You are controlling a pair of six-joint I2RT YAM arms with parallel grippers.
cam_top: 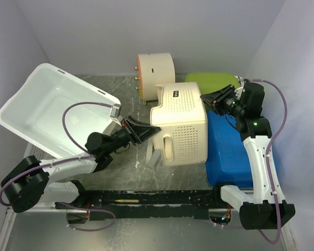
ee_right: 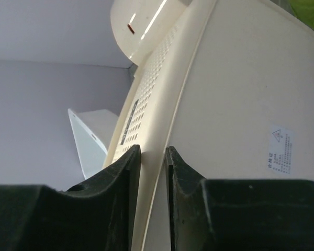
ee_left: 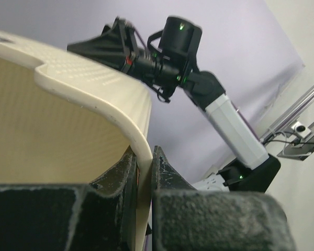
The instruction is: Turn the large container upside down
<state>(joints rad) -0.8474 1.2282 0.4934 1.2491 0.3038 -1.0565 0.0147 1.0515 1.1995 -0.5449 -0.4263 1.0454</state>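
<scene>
Large container [cam_top: 183,125] gripped by left claw [cam_top: 149,128], right claw [cam_top: 204,99]

Bright even light, soft shadows, wrist-view foregrounds slightly blurred

The left gripper [cam_top: 142,130] reaches in high and pinches the left edge of the cream container [cam_top: 180,123]. The right gripper [cam_top: 208,99] clamps its right rim.

White tub [cam_top: 52,104] sat tilted at the left over the grey marbled desk [cam_top: 131,172], round cream drum [cam_top: 156,73] lay on its side at the back, green rounded thing [cam_top: 212,81] just beside it, blue box [cam_top: 227,151] rested flat on the right.
</scene>
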